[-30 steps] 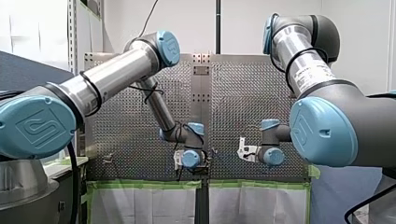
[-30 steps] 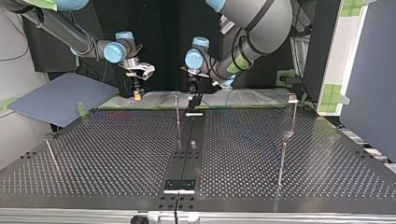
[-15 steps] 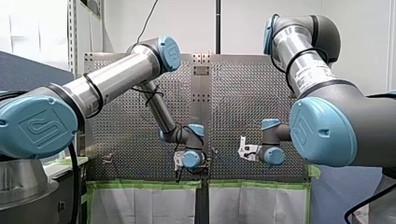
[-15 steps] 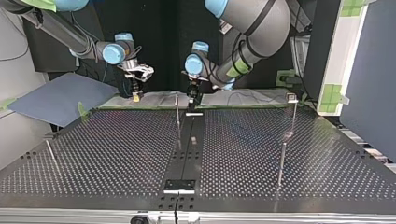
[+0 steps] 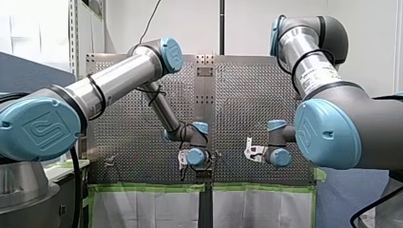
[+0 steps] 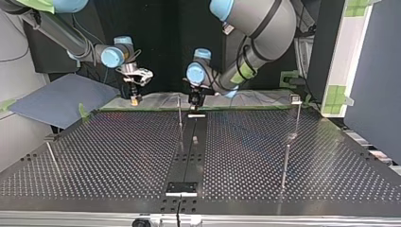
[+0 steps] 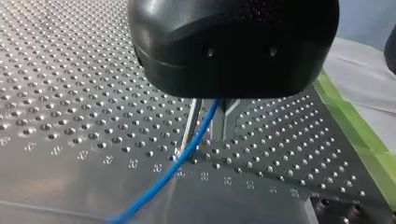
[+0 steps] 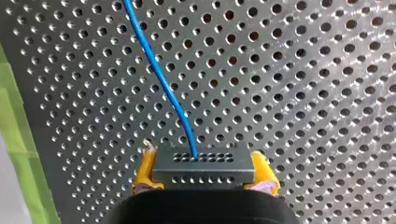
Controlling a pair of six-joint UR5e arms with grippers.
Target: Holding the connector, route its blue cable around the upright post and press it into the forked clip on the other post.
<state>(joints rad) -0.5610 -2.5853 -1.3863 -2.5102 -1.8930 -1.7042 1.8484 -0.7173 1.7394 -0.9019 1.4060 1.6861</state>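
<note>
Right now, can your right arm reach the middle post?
Probably yes: my right gripper, holding the connector, hangs some way left of the middle post in the top view, nothing standing between them.

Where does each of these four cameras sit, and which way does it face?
Front view: behind and level with the arms, looking at the upright perforated panel; my left arm and my right arm show.
Top view: across the panel, facing the arms; sides crossed.
Left wrist view: on my left wrist, looking past the black left claw at the blue cable.
Right wrist view: on my right wrist; right claw grips the connector.
Shared: both wrist views show the blue cable.
</note>
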